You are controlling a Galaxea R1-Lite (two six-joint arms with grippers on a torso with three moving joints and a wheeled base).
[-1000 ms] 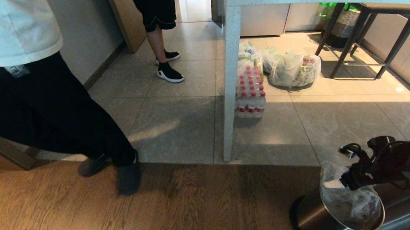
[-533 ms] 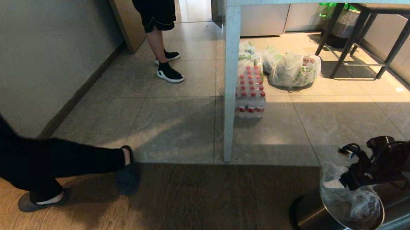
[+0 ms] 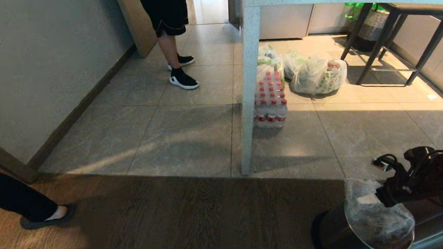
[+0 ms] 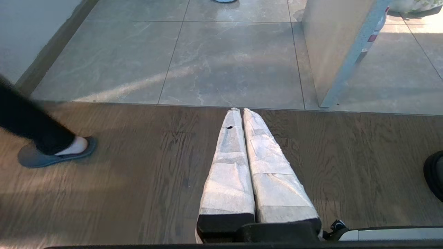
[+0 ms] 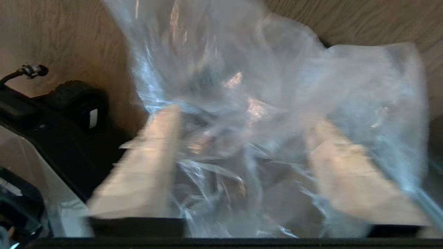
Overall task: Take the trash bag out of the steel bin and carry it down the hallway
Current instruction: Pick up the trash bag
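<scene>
The steel bin [image 3: 331, 228] stands on the wooden floor at the bottom right of the head view. The trash bag [image 3: 378, 218], clear and wrinkled, fills its mouth and puffs above the rim. My right gripper [image 3: 381, 201] hangs over the bin's top. In the right wrist view that gripper [image 5: 244, 119] is open, its padded fingers [image 5: 145, 166] spread to either side of the bag's bunched plastic [image 5: 263, 69]. My left gripper [image 4: 241, 111] is shut and empty, parked over the wooden floor. The hallway is in view.
A pale counter leg [image 3: 248, 100] stands ahead, with a pack of water bottles [image 3: 269, 103] and white printed bags [image 3: 317, 75] behind it. Stool legs [image 3: 392, 47] and a woven basket [image 3: 371, 23] are far right. One person stands far back [image 3: 171, 40]; another's foot [image 3: 44, 219] is at left.
The person at the left has walked out toward the left edge, leaving only a foot and leg. My right gripper has shifted slightly over the bag.
</scene>
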